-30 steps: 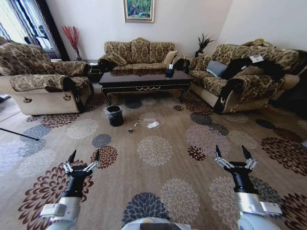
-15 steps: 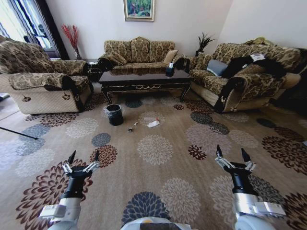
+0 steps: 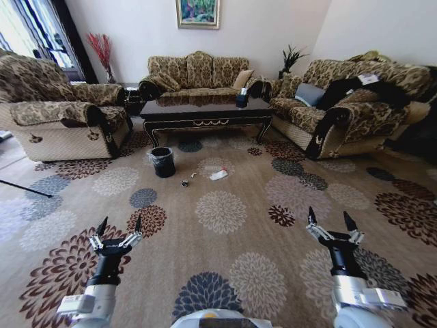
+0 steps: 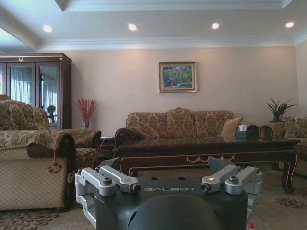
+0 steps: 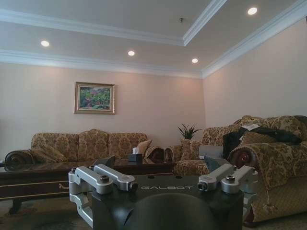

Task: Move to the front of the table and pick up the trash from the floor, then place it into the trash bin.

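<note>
The table (image 3: 205,109) is not yet reached. The trash (image 3: 218,175) lies on the floor (image 3: 225,266) before it, right of the trash bin (image 3: 162,162). The left gripper (image 3: 119,225) and right gripper (image 3: 331,220) are held spread and empty, near.

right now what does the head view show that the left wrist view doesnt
Head view alone: the floor out to the trash, the trash bin beside it, and both arms held low, left gripper and right gripper open and empty. Left wrist view alone: the ceiling lights. Both share the table, the sofa behind it and the framed painting.
</note>
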`<state>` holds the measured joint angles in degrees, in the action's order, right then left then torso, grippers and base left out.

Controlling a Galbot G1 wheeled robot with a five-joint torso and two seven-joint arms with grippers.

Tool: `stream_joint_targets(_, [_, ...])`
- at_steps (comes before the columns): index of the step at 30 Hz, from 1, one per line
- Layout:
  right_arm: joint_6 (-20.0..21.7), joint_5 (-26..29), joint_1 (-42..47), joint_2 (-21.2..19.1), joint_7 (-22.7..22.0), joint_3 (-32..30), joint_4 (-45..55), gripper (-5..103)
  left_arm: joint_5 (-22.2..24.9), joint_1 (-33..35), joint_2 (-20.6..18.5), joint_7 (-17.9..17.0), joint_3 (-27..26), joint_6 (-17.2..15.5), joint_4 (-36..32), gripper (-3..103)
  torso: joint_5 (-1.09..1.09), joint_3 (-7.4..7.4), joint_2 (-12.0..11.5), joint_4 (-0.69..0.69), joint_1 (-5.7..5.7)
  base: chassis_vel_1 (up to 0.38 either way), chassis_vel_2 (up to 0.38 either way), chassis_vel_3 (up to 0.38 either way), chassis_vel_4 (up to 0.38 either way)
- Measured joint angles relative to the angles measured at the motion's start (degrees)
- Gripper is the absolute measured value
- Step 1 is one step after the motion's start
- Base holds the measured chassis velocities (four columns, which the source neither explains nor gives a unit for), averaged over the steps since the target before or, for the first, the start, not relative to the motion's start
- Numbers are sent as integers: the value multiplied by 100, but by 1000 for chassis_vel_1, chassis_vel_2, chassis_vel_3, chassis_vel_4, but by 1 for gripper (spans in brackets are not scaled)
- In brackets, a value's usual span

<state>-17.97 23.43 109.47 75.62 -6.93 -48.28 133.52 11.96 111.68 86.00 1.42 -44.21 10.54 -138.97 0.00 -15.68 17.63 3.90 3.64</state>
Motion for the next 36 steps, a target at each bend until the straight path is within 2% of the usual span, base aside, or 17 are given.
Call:
stream_joint_targets(14, [9,-120,-34,6,6,6,17,100,124,24,-23,0,-128,21,-214,100,1,192,-265,1,-77,0,0,0,0])
stream_joint_targets(17, [-81,-447,-41,29,34,-55,18,100,105,-29,-21,0,-101,10,-94,100,-1,249,-353,1,-103,0,0,0,0])
stream_joint_targets(21, [-188,-620,-39,37,91,-91,18,100,66,-40,14,0,-57,10,-18,100,0,298,-425,0,-127,0,0,0,0])
stream_joint_targets(36, [-305,-573,-67,46,150,-57,-33,100,45,-42,17,6,-51,51,96,100,1,498,-700,1,-203,0,0,0,0])
